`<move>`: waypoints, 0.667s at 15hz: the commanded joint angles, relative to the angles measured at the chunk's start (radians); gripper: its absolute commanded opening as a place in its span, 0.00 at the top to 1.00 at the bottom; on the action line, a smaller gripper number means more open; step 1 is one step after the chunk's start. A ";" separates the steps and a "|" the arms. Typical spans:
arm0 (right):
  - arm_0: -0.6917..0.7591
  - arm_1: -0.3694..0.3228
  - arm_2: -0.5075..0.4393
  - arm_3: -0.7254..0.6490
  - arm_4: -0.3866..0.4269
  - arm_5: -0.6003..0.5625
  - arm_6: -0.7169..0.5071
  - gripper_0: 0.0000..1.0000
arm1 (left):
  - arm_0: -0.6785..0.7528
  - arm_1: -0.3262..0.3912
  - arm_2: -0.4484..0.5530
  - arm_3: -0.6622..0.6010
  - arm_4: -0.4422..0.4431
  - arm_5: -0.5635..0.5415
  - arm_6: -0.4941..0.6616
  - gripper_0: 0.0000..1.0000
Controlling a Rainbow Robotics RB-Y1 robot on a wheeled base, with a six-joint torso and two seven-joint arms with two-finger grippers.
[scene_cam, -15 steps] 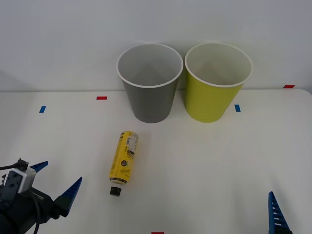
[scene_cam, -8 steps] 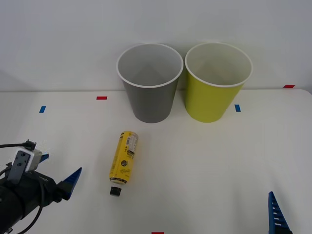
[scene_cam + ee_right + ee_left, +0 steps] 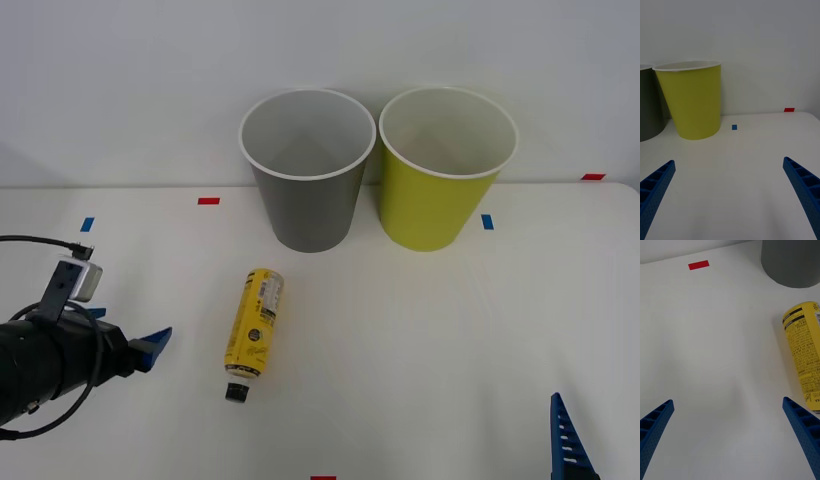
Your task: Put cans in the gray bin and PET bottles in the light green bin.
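Observation:
The PET bottle (image 3: 254, 333), yellow-labelled with a black cap, lies on its side on the white table in front of the gray bin (image 3: 308, 170). Its cap points toward me. The light green bin (image 3: 447, 170) stands upright to the right of the gray one. My left gripper (image 3: 130, 325) is open, low over the table to the left of the bottle and apart from it. In the left wrist view the bottle (image 3: 803, 356) lies off to one side of the open left gripper (image 3: 730, 442). My right gripper (image 3: 730, 195) is open at the near right, facing the light green bin (image 3: 692, 101).
Small tape marks lie on the table: a red mark (image 3: 208, 201), a blue mark (image 3: 487, 222), a blue mark (image 3: 87, 224) and a red mark (image 3: 593, 177). A white wall rises close behind the bins. A black cable (image 3: 35, 240) loops over the left arm.
My left arm has moved forward over the table. The bottle, the bins and the right arm have stayed still.

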 commanded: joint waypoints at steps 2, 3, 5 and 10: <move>0.000 0.000 0.000 0.000 0.000 0.000 0.000 0.00 | -0.105 -0.091 0.042 0.000 0.034 0.212 0.008 0.00; 0.000 0.000 0.000 0.000 0.000 0.000 0.000 0.00 | -0.127 -0.117 0.053 0.000 0.040 0.273 0.016 0.00; 0.000 0.000 0.000 0.000 0.000 0.000 0.000 0.00 | -0.173 -0.145 0.067 0.000 0.043 0.364 0.034 0.00; 0.000 0.000 0.000 0.000 0.000 0.000 0.000 0.00 | -0.292 -0.186 0.063 0.001 0.054 0.499 0.238 0.00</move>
